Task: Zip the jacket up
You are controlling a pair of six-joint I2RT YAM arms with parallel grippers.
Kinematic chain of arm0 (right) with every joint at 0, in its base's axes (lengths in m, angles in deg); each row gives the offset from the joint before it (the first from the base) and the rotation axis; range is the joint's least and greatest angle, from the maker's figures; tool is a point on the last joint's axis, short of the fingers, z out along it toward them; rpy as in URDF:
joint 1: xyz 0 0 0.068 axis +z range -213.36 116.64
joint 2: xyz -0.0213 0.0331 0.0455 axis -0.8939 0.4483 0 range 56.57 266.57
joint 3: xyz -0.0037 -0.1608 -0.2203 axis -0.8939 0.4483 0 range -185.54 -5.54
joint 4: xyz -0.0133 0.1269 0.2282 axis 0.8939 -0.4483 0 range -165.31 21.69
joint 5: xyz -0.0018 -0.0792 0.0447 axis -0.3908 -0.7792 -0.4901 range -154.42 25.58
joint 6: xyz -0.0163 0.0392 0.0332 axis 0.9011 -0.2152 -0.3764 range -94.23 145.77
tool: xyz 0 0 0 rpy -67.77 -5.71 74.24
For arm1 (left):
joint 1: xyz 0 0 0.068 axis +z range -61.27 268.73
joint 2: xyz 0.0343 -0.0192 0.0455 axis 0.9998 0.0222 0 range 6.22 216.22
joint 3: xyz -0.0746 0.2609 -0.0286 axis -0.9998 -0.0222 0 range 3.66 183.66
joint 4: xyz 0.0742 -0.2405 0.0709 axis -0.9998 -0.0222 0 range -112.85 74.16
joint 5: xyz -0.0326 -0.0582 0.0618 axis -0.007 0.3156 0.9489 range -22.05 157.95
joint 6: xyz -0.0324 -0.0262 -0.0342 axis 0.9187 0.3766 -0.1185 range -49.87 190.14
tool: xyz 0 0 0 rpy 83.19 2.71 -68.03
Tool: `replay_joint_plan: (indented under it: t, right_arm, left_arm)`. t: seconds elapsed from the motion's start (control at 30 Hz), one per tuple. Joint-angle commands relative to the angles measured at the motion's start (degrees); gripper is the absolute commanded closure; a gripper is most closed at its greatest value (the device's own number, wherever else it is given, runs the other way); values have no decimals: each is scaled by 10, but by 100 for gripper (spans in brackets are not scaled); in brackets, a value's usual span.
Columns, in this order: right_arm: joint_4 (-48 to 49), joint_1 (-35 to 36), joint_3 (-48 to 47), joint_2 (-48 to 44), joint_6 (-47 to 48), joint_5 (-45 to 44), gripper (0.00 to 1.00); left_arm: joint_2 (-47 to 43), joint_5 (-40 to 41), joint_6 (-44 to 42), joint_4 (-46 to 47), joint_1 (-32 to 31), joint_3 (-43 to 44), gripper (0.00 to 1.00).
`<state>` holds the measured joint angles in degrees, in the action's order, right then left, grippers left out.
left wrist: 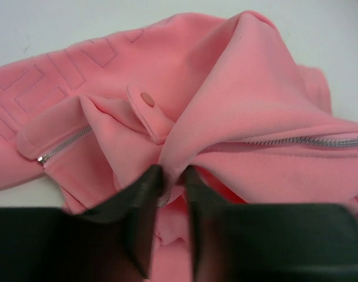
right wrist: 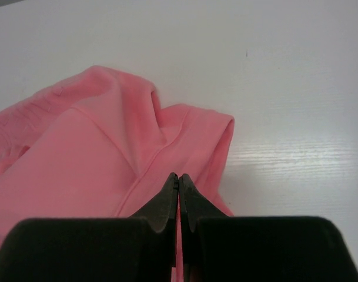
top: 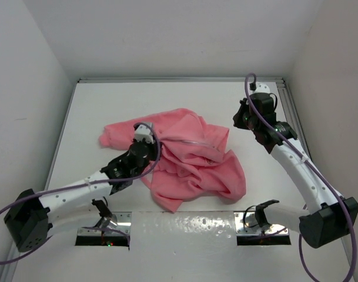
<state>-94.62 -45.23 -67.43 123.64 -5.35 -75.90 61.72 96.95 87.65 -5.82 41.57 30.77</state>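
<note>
Left end effector (left wrist: 171, 174) pinches the jacket (left wrist: 226, 76); right end effector (right wrist: 178, 180) is closed.

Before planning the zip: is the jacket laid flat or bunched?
Bunched. The jacket lies in a crumpled heap on the table, with folds overlapping each other.

Bunched jacket, much folded from sight

In the left wrist view the left fingers (left wrist: 144, 194) are dark blurs cut by the picture's lower edge, and the zipper (left wrist: 308, 141) runs off the right edge; where its pull sits cannot be told. From above, the jacket (top: 190, 158) lies so crumpled on the desk (top: 108, 106) that sleeves and collar cannot be told apart. The right fingers (right wrist: 167, 200) hide the fold behind their tips; the left edge crops the fabric there.
</note>
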Motion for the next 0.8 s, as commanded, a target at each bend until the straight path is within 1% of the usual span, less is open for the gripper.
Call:
replay_joint_plan:
  t: [0.0, 0.03, 0.07, 0.1, 0.13, 0.2, 0.23, 0.27, 0.3, 0.33, 0.37, 0.4, 0.43, 0.47, 0.5, 0.53, 0.57, 0.67, 0.7, 0.73, 0.77]
  right_arm:
    - [44, 0, 19, -4, -3, 30, 100]
    - [36, 1, 10, 0, -1, 44, 100]
    - [29, 2, 2, 8, 1, 58, 100]
    - [24, 4, -6, 10, 3, 79, 100]
    - [21, 6, -16, 8, 4, 91, 100]
    - [20, 7, -25, -4, 8, 112, 100]
    - [12, 9, -36, -12, 8, 113, 98]
    - [9, 9, -39, -22, 10, 113, 92]
    - [6, 9, -37, -50, 10, 113, 69]
    - [6, 9, -33, -67, 7, 112, 56]
    - [6, 9, -29, -84, 4, 109, 44]
    - [8, 9, -22, -122, -4, 108, 25]
    - [13, 9, -5, -141, -10, 109, 18]
    - [12, 9, 2, -161, -12, 113, 12]
    - [8, 9, 11, -198, -19, 113, 2]
    - [2, 9, 26, -216, -23, 113, 1]
    - [0, 8, 36, -235, -25, 126, 1]
    - [-12, 8, 74, -305, -36, 139, 1]
    - [-24, 9, 80, -321, -38, 144, 1]
    - [-27, 8, 98, -337, -38, 146, 1]
    - [-27, 8, 107, -365, -39, 146, 1]
  left_arm:
    - [63, -4, 21, -15, 3, 102, 69]
    - [112, -2, 27, -41, 3, 136, 52]
    - [136, 0, 27, -54, 6, 210, 45]
    - [161, 4, 26, -64, 7, 247, 42]
    - [201, 4, 28, -96, 10, 332, 36]
    - [230, 14, 34, -149, 15, 418, 34]
    - [237, 22, 38, -171, 15, 478, 28]
    - [232, 29, 42, -171, 15, 495, 26]
    - [211, 32, 43, -152, 15, 503, 9]
    - [196, 32, 43, -140, 15, 499, 1]
    - [180, 26, 43, -129, 15, 491, 0]
    - [162, 24, 44, -122, 15, 481, 0]
    - [125, 23, 56, -113, 15, 451, 0]
    - [107, 15, 65, -112, 15, 431, 0]
    - [86, 8, 78, -110, 15, 411, 0]
    - [49, -2, 84, -110, 15, 372, 0]
    - [30, -12, 88, -112, 15, 353, 0]
    - [-54, -11, 115, -151, 15, 285, 0]
    - [-100, -10, 126, -162, 15, 267, 0]
    - [-125, -9, 128, -166, 15, 233, 0]
    - [-145, -14, 127, -171, 15, 218, 0]
